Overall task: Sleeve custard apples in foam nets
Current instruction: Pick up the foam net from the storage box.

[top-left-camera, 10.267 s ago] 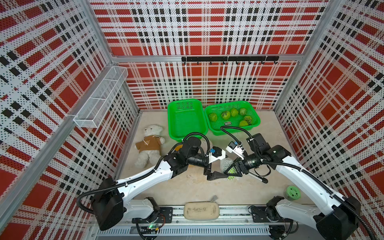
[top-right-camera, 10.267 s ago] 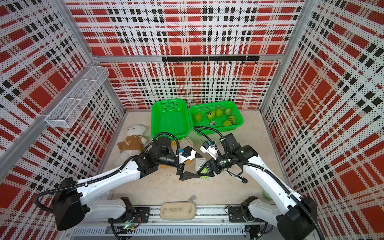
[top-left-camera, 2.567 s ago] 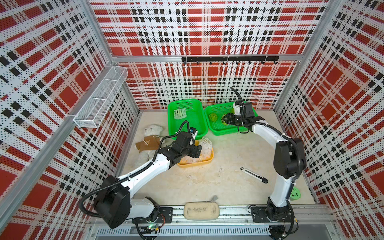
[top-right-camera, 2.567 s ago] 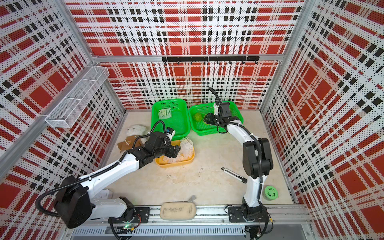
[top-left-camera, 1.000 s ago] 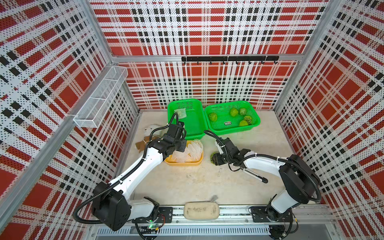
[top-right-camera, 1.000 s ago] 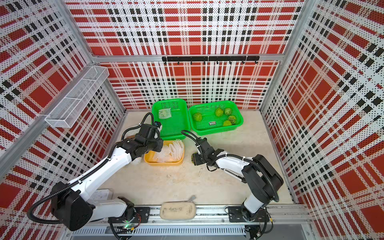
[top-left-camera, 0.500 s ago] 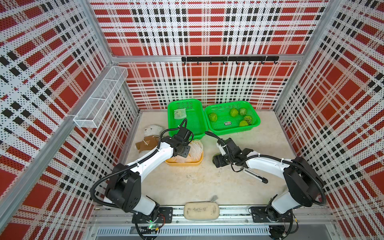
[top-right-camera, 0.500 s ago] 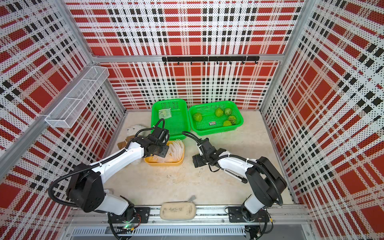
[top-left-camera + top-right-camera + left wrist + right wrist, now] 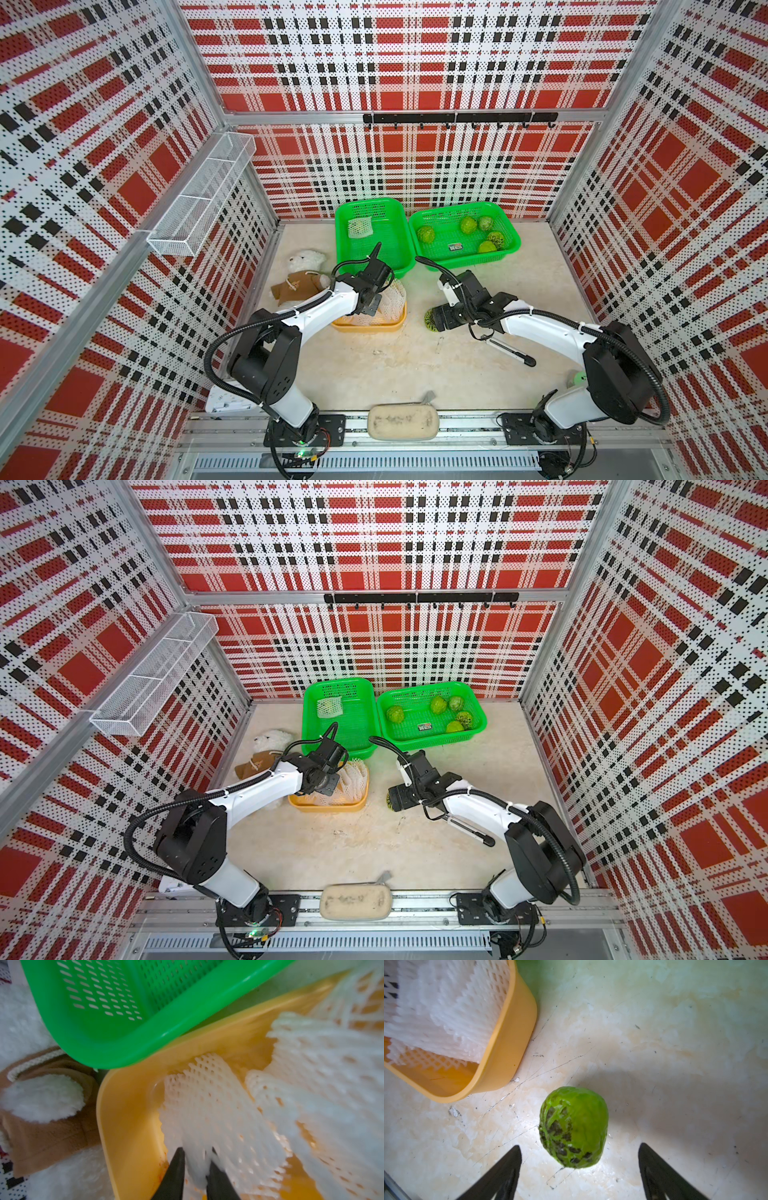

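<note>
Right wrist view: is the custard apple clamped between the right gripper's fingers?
No: the custard apple rests on the table, with bare surface showing between it and each finger of the open right gripper.

Seven custard apples (image 9: 426, 234); two green baskets (image 9: 392, 232); one yellow tray (image 9: 365, 328)

You see a glossy green perforated plastic basket (image 9: 145, 1043), a smooth yellow plastic tub (image 9: 124, 1126), soft white foam mesh nets (image 9: 207, 1105), a bumpy, dark-speckled green custard apple (image 9: 575, 1126) and a scuffed, scratched beige tabletop (image 9: 675, 1064).
</note>
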`<state>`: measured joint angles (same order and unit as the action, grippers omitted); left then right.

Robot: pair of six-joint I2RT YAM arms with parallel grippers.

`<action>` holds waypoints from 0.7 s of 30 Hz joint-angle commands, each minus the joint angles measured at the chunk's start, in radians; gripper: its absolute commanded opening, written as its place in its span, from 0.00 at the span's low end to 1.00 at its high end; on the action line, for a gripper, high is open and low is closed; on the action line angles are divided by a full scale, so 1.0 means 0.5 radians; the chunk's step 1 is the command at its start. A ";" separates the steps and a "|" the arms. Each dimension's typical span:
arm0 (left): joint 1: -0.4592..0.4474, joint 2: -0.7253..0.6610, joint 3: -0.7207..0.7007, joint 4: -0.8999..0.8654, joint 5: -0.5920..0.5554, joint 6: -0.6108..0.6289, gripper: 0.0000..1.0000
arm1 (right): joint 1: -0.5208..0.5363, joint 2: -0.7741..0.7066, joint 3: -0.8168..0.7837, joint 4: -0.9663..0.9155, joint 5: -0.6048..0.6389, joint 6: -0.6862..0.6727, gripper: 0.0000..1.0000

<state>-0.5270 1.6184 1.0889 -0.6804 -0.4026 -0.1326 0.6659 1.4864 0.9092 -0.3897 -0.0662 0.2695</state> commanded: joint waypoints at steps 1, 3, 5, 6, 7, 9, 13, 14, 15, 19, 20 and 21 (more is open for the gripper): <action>0.043 -0.069 0.000 0.059 -0.065 -0.030 0.10 | -0.002 -0.108 0.080 -0.044 -0.035 -0.097 0.90; 0.056 -0.111 -0.001 0.055 -0.081 -0.027 0.01 | -0.001 -0.140 0.109 -0.081 -0.051 -0.134 0.90; 0.066 -0.158 0.000 0.040 -0.081 -0.026 0.00 | -0.006 -0.177 0.140 -0.106 -0.088 -0.171 0.90; 0.074 -0.183 0.006 0.026 -0.076 -0.025 0.00 | -0.012 -0.196 0.154 -0.113 -0.124 -0.192 0.90; 0.079 -0.216 0.017 0.004 -0.070 -0.024 0.00 | -0.020 -0.215 0.169 -0.124 -0.172 -0.216 0.90; 0.080 -0.280 0.065 -0.064 -0.050 -0.011 0.00 | -0.036 -0.259 0.195 -0.119 -0.262 -0.265 0.90; 0.106 -0.436 0.266 -0.316 0.204 0.087 0.00 | -0.066 -0.354 0.224 -0.037 -0.580 -0.396 0.91; 0.115 -0.466 0.330 -0.399 0.270 0.125 0.00 | -0.067 -0.370 0.230 -0.009 -0.671 -0.437 0.91; 0.126 -0.494 0.398 -0.486 0.341 0.168 0.00 | -0.066 -0.390 0.237 0.025 -0.752 -0.476 0.91; 0.180 -0.596 0.642 -0.776 0.801 0.366 0.00 | -0.066 -0.485 0.233 0.218 -1.066 -0.634 0.91; 0.182 -0.612 0.691 -0.834 0.923 0.411 0.00 | -0.066 -0.506 0.234 0.256 -1.108 -0.669 0.91; 0.181 -0.625 0.734 -0.882 1.023 0.445 0.00 | -0.067 -0.518 0.251 0.269 -1.142 -0.706 0.91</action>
<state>-0.4454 1.3319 1.4078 -0.9668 -0.1032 0.0044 0.6331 1.2636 1.0019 -0.3603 -0.4976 0.0151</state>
